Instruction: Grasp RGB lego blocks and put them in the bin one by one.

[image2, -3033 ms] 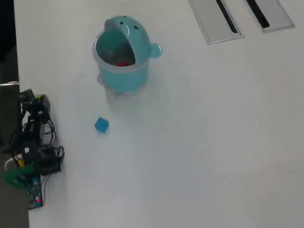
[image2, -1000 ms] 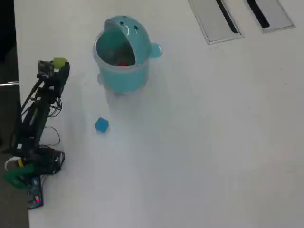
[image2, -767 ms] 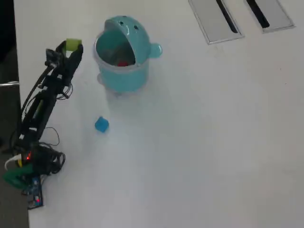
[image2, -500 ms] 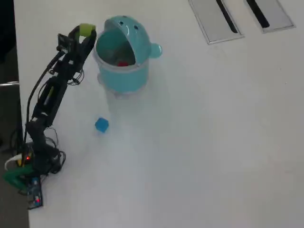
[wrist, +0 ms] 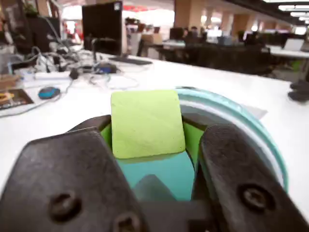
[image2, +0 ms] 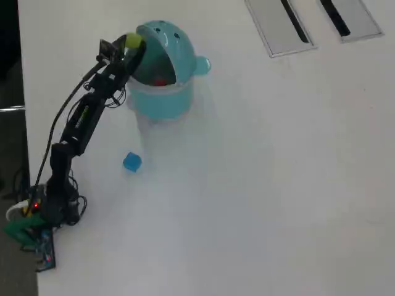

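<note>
My gripper is shut on the yellow-green lego block, held between the two black fingers. In the overhead view it hovers over the left rim of the teal bin, whose domed lid stands open. The wrist view shows the bin's pale rim and teal inside just beyond the block. A red block lies inside the bin. The blue block rests on the white table below the bin in the overhead view, apart from the arm.
Two grey cable hatches sit at the table's top right in the overhead view. The arm's base and wiring stand at the table's left edge. The wrist view shows a monitor and cables at the far desk.
The arm has unfolded from its base and swung up and right with the yellow-green block, from beside the bin to over its left rim. The blue block has not moved.
</note>
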`<act>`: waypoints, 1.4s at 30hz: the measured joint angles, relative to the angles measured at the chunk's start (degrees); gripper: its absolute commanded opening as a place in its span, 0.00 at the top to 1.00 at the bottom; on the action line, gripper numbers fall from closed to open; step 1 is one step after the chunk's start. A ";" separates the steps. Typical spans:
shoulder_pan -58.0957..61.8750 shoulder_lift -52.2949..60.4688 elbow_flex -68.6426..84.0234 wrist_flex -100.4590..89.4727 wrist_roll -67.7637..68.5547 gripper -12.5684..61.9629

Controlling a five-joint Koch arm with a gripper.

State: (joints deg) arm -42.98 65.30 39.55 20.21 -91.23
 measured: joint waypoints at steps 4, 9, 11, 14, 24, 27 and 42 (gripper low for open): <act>2.72 -1.85 -3.16 0.00 -0.09 0.42; 2.72 -2.02 -3.25 1.32 -1.14 0.38; 2.81 -1.93 -3.25 2.46 -1.14 0.38; 2.81 -1.58 -3.25 4.04 -1.14 0.38; 2.55 12.39 9.84 16.08 -1.05 0.38; 2.20 20.48 26.63 16.08 -0.97 0.38; 9.05 41.40 58.18 15.12 -3.25 0.38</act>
State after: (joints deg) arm -33.93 106.70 97.73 35.33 -94.48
